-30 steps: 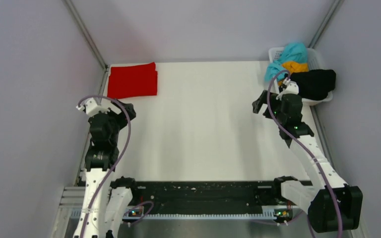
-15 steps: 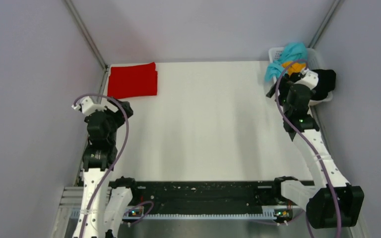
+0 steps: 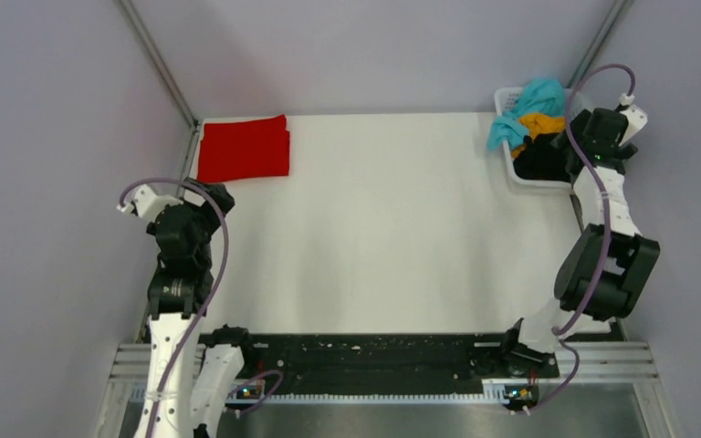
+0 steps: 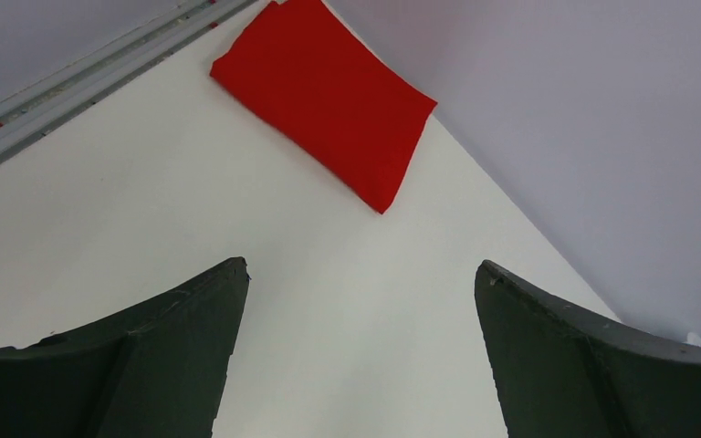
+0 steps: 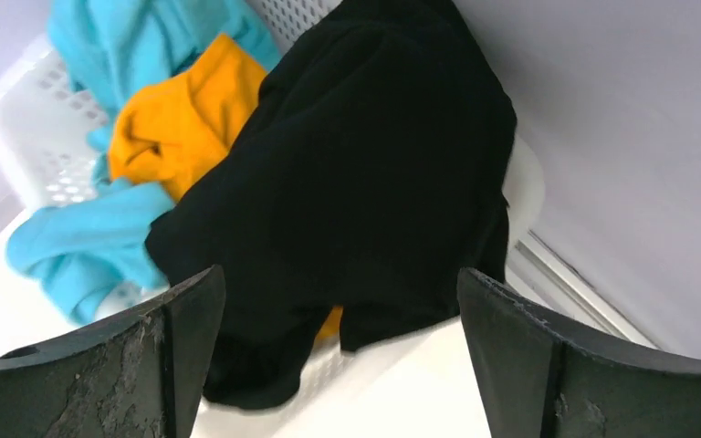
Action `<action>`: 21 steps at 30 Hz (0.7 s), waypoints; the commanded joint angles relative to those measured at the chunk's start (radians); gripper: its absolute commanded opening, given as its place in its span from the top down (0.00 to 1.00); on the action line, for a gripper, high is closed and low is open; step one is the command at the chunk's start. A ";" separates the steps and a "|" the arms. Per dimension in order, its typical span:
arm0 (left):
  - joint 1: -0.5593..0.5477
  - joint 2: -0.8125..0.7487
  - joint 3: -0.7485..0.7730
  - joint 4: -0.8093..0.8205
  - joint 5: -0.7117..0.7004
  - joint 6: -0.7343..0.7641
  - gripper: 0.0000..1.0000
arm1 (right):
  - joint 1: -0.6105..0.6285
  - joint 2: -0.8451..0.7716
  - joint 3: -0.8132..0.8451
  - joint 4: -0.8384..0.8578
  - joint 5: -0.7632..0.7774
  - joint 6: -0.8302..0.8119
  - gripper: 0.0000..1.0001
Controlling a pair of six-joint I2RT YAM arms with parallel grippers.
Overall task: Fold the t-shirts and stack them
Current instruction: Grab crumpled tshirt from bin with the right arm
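A folded red t-shirt [image 3: 244,150] lies flat at the far left of the table, also in the left wrist view [image 4: 324,96]. The black t-shirt [image 5: 365,164] is draped over the near rim of the white mesh basket [image 5: 27,137], with the orange shirt [image 5: 183,137] and teal shirt [image 5: 137,46] crumpled behind it. My right gripper [image 5: 342,283] is open and empty just above the black shirt's hanging edge. From above it [image 3: 577,151] sits at the basket's right side, by the black shirt [image 3: 537,162]. My left gripper [image 4: 360,269] is open and empty, short of the red shirt.
The basket [image 3: 511,96] stands in the far right corner against the grey walls. A metal rail runs along the table's left edge [image 4: 73,78]. The left gripper [image 3: 210,196] hovers near that left edge. White tabletop [image 3: 383,219] lies between the arms.
My right arm has swung from the table's right middle up and right to the basket's right side, over the black shirt. My left arm has shifted slightly left.
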 commanded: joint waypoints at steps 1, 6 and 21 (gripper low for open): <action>0.002 -0.073 -0.019 0.027 -0.135 -0.072 0.01 | -0.027 0.168 0.184 -0.036 -0.022 -0.030 0.05; 0.002 -0.135 -0.055 0.085 -0.090 -0.027 0.01 | -0.042 0.304 0.254 0.012 -0.004 -0.013 0.07; 0.003 -0.121 -0.075 0.141 -0.019 0.007 0.01 | -0.051 0.206 0.306 0.050 -0.112 -0.053 0.93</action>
